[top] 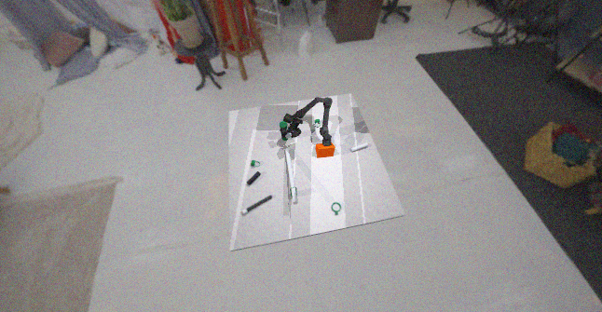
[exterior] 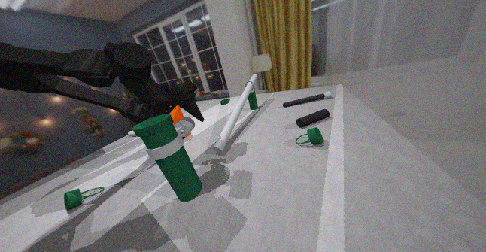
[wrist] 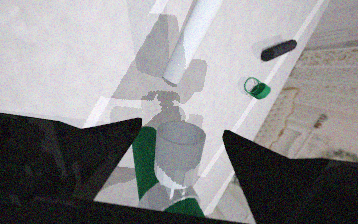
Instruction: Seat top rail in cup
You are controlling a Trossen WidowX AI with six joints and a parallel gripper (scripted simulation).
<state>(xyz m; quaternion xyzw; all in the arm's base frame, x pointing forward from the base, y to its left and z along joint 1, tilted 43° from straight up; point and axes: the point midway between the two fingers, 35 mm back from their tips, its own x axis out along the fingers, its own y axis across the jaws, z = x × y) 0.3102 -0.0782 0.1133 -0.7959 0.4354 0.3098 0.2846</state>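
The big green post (top: 283, 132) (exterior: 180, 174) (wrist: 144, 162) stands upright with a green cap (exterior: 153, 129). Its grey brace band (exterior: 165, 150) sits just below the cap. The grey rail-end cup (exterior: 186, 126) (wrist: 180, 152) hangs on the band, its mouth toward the rail. The white rail (top: 290, 170) (exterior: 238, 110) (wrist: 192, 42) passes through the loop at the small green post (exterior: 253, 101) and slopes down. Its near end is low, at or near the table, outside the cup and apart from it. My gripper (wrist: 182, 127) is open and empty, its fingertips either side of the cup in the wrist view, clear of the rail.
The orange base block (top: 325, 150) is beside the rail. A looped green cap (top: 254, 163) (exterior: 315, 136) (wrist: 260, 90), a short black rod (top: 253, 178) (exterior: 313, 118) (wrist: 279, 50) and a longer black rod (top: 257, 204) (exterior: 305, 100) lie across the rail from the base. Another looped cap (exterior: 73, 199) lies near the post.
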